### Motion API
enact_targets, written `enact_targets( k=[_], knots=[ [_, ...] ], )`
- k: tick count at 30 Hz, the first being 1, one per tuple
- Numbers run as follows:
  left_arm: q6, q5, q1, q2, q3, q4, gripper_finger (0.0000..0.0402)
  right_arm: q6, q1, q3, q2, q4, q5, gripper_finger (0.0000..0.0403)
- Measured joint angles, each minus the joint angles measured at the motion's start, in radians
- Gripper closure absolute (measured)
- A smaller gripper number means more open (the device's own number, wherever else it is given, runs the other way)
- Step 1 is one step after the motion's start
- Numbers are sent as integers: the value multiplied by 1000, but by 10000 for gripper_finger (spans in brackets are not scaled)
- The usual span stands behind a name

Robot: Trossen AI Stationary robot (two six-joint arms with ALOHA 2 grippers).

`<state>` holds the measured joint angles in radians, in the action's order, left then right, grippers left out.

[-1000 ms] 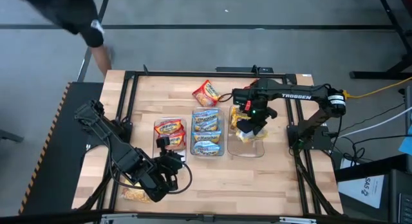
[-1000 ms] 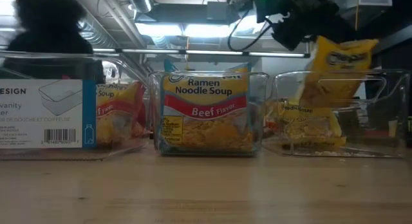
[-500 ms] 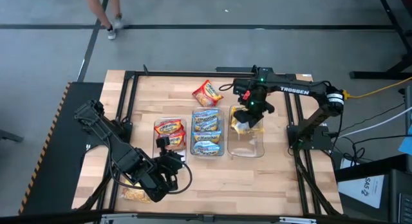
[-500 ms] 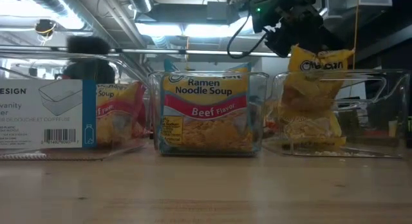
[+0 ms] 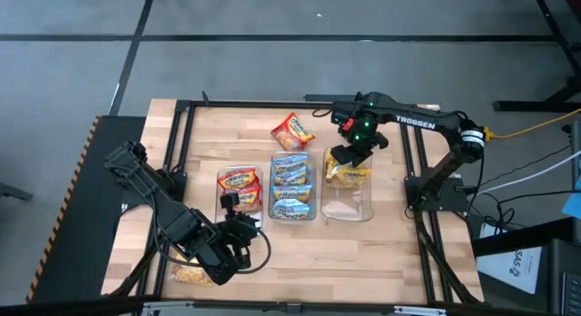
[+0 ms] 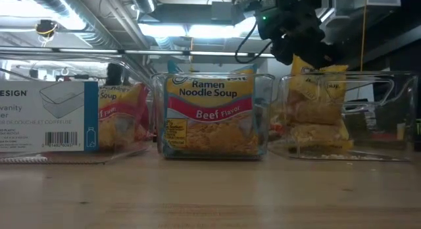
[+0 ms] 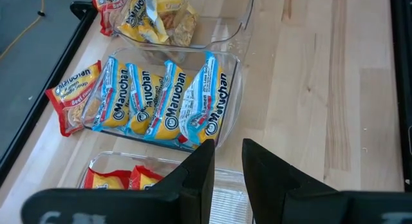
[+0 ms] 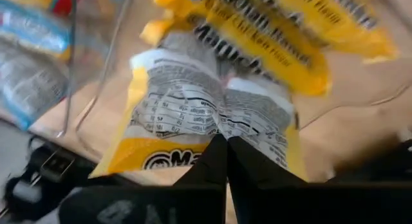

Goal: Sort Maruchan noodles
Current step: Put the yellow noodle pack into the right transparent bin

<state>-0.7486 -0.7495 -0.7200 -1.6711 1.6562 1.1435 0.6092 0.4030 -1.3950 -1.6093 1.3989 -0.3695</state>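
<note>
Three clear bins stand side by side mid-table: the left one (image 5: 240, 205) holds red Maruchan noodles packets, the middle one (image 5: 292, 213) blue packets (image 7: 161, 102), the right one (image 5: 349, 207) yellow packets (image 6: 316, 130). My right gripper (image 5: 349, 159) is over the right bin's far end, shut on a yellow packet (image 8: 206, 102) whose back label faces the wrist view. One red packet (image 5: 292, 130) lies flat on the table beyond the bins. My left gripper (image 5: 243, 227) waits near the front left, open, with nothing between its fingers (image 7: 199, 169). My right gripper pinches the yellow packet's back seam between its two fingers, slanting down from above. The packet hangs below the fingers, back side toward the wrist, reaching down inside the right bin (image 6: 316, 81); whether it rests on the packets there I cannot tell.
A yellow packet (image 5: 192, 275) lies on the table at the front left under my left arm. A black frame (image 5: 182, 116) runs round the wooden top. Bare wood lies in front of the bins and at the far left.
My right gripper has carried the yellow packet toward the table's far edge along the right bin and slightly down, rolling a little. The packet, earlier held high above the bin's rim, now hangs lower inside the bin walls. A person beyond the table has left the view.
</note>
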Motion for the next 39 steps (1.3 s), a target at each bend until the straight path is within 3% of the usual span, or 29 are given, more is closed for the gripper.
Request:
enact_targets(
  k=[10,25,27,35,39],
  knots=[
    [0,0,0,0,0,0,328,9,-3,0,0,-165,99,388],
    [-4,6,0,0,0,-1,328,12,-3,0,0,-173,312,282],
    [-4,8,0,0,0,-1,328,13,-3,0,0,-161,281,280],
    [-4,8,0,0,0,-1,328,15,-77,-1,2,-99,-24,297],
    [-4,8,0,0,0,-1,328,16,-190,-1,2,-76,-12,311]
  ],
)
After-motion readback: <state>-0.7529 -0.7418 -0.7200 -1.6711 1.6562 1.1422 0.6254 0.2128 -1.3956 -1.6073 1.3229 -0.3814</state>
